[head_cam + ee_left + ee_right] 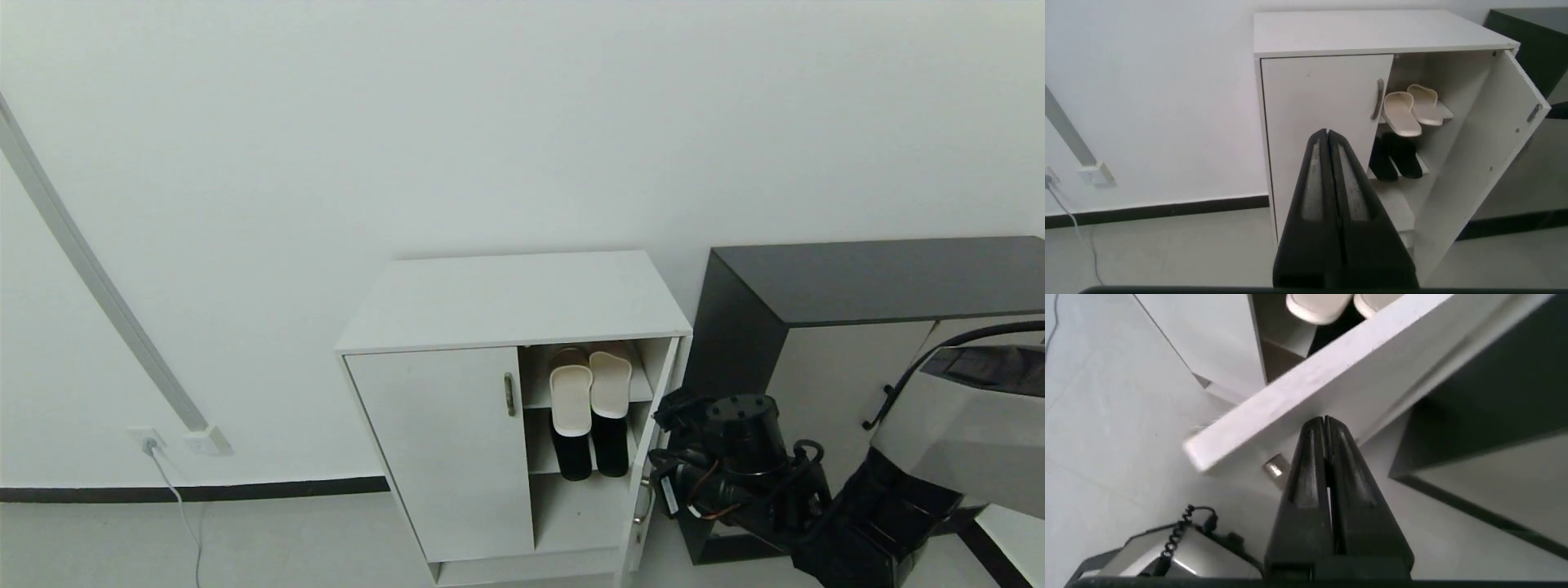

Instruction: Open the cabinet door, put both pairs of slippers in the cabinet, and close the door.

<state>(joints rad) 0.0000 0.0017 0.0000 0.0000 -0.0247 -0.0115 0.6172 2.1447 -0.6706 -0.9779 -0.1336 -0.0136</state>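
White laminate makes up the cabinet (506, 298), whose left-hand door (445, 441) is closed while its right-hand door (1478, 147) stands swung out towards the robot. Both pairs are inside the open half. The white slippers (588, 392) lie side by side on the upper shelf with their heels hanging over its front edge. The black slippers (592, 449) sit on the shelf below, also poking forward. That leaves closing the door as the likely step in hand.

The right gripper (1325, 425) is pinched shut on nothing. Its tips point at the door's outer face, near the free edge and just beside the metal handle (1275, 467). Closed fingers make a blunt pusher, which suits nudging a panel better than gripping it. Whether the tips actually touch the door I cannot quite tell from the wrist view.

The left gripper (1328, 135) is also closed and empty. It is held well back from the cabinet front, out of the door's swing. A dark sideboard (882, 278) stands just beside the cabinet on the robot's right, so the right arm works in the space between the two. The overhanging heels look like a risk for the door as it closes.
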